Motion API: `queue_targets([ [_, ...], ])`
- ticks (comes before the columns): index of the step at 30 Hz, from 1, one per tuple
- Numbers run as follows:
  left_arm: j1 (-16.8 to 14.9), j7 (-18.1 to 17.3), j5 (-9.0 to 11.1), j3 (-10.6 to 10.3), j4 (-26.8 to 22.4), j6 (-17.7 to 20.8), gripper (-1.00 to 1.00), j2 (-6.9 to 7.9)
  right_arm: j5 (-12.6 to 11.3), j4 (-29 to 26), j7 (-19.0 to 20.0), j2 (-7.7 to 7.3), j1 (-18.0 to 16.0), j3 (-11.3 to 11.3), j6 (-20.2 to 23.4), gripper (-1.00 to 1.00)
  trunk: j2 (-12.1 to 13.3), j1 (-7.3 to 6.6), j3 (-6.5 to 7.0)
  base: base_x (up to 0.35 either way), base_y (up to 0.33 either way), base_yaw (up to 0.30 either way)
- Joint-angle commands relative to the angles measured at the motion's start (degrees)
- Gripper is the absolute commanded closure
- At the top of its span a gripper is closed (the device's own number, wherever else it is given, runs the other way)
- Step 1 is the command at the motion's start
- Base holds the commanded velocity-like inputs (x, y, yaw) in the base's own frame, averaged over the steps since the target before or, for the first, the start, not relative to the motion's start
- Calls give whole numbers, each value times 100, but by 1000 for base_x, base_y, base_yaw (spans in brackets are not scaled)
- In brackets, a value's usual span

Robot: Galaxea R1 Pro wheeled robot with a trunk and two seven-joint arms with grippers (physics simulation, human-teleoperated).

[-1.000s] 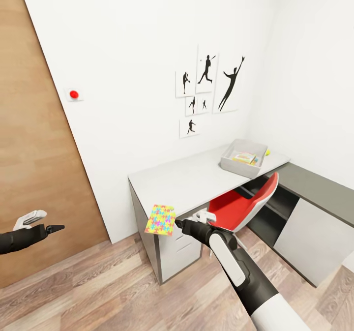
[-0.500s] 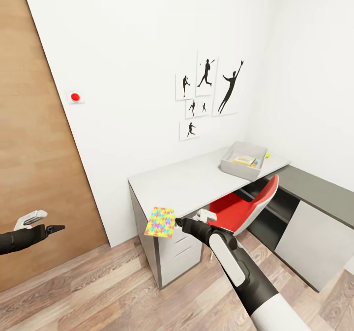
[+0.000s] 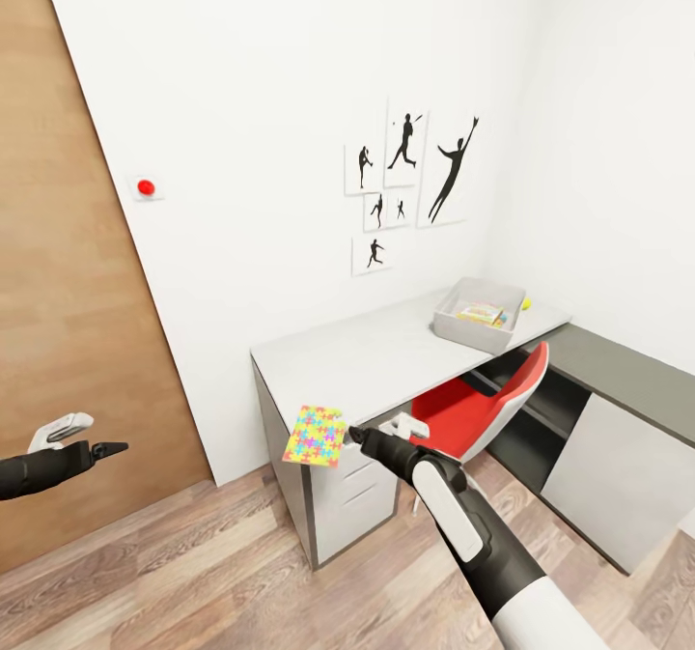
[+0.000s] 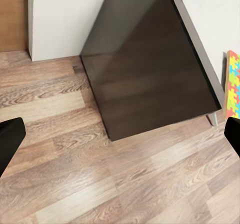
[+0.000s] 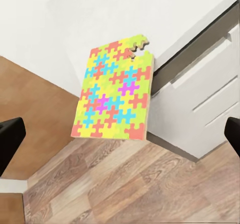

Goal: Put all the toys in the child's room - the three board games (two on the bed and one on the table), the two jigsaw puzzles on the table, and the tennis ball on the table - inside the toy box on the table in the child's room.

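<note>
A jigsaw puzzle (image 3: 315, 435) (image 5: 114, 91) of yellow, green, pink and blue pieces lies on the table, jutting out over its front left corner. Its face is turned toward my right gripper (image 3: 359, 435) (image 5: 120, 136), just past the fingertips. In the right wrist view the fingers stand wide apart, open, and I cannot tell whether they touch it. My left gripper (image 3: 106, 449) (image 4: 120, 139) is open over the floor, and the puzzle's edge (image 4: 233, 84) shows beyond it. The grey toy box (image 3: 454, 326) holds a flat yellow-covered box (image 3: 480, 314), with the tennis ball (image 3: 525, 301) behind it. The bed is out of view.
A red chair (image 3: 478, 404) is tucked under the table, beside the drawers (image 3: 357, 495). A low cabinet with a dark grey top (image 3: 627, 370) runs along the right wall. A wooden door (image 3: 77, 322) stands at the left. Wood floor lies between me and the table.
The view has shifted very slightly. The puzzle and both grippers stay almost where they were at the table corner.
</note>
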Motion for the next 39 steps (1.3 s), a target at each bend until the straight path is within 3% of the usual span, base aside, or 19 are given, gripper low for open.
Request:
queue_targets([
  [1, -6, -16, 5, 7, -1, 33, -100, 2, -71, 6, -58, 1, -6, 8, 1, -100, -51, 24, -28, 0, 0, 0],
  [10, -6, -16, 5, 6, -1, 33, -100, 0, -105, 55, -70, 22, -6, 12, -28, -100, -412, 222, -190, 0, 0, 0],
  [18, -6, -16, 5, 5, -1, 33, -100, 0, -79, 55, -75, 219, -6, 52, -38, -100, -732, 398, -333, 0, 0, 0],
  [28, -6, -16, 5, 5, -1, 33, -100, 0, -131, 40, -47, 332, -6, 100, -1, -100, -1134, 617, -513, 0, 0, 0],
  [33, -6, -16, 5, 5, -1, 33, -100, 0, -467, 113, 244, 353, -6, 74, 41, -100, -1334, 727, -603, 0, 0, 0],
  [38, -6, -16, 5, 5, -1, 33, -100, 0, -1027, 511, 520, 328, -6, -52, 47, -100, -1535, 837, -692, 0, 0, 0],
  [39, -6, -16, 5, 5, -1, 33, -100, 0, -1282, 695, 594, 318, -6, -159, 46, -100, -1575, 859, -710, 0, 0, 0],
])
